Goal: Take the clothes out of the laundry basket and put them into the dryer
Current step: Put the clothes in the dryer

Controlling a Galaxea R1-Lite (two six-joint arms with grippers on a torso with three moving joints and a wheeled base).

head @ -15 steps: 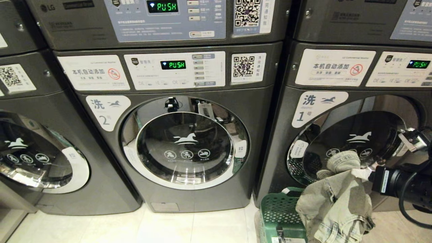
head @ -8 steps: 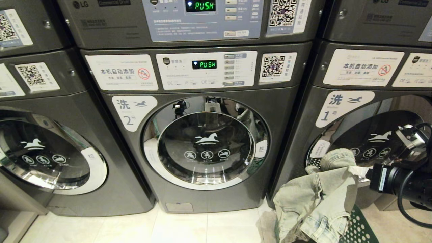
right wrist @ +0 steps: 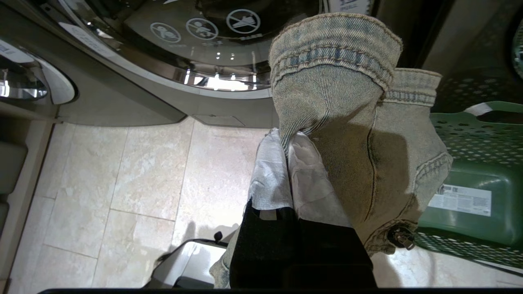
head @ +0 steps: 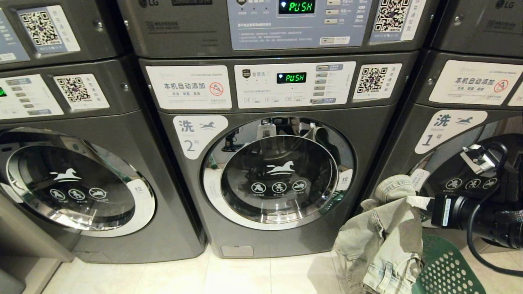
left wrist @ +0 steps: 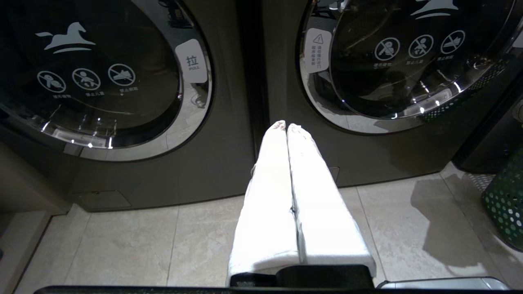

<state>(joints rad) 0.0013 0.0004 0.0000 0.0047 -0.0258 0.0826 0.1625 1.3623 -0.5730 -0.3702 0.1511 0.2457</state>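
My right gripper (head: 421,201) (right wrist: 286,136) is shut on a fold of the clothes, a pale grey-green denim garment (head: 384,241) (right wrist: 351,122) that hangs from it above the floor. The garment dangles in front of the gap between washers 2 and 1. The green laundry basket (head: 445,269) (right wrist: 478,163) stands on the floor just to the right of the hanging garment. My left gripper (left wrist: 286,125) is shut and empty, parked low and pointing at the seam between two washers. The dryers are partly in view above the washers.
Three grey washers with white horse marks face me: one at the left (head: 77,183), number 2 (head: 278,175) in the middle, number 1 (head: 457,134) at the right. Control panels of stacked upper LG machines (head: 294,24) show above. Pale tiled floor (head: 245,273) lies in front.
The whole view has shifted, so the camera has moved leftward along the machines. My right gripper has carried the denim garment left, off the basket, which now lies to its right.
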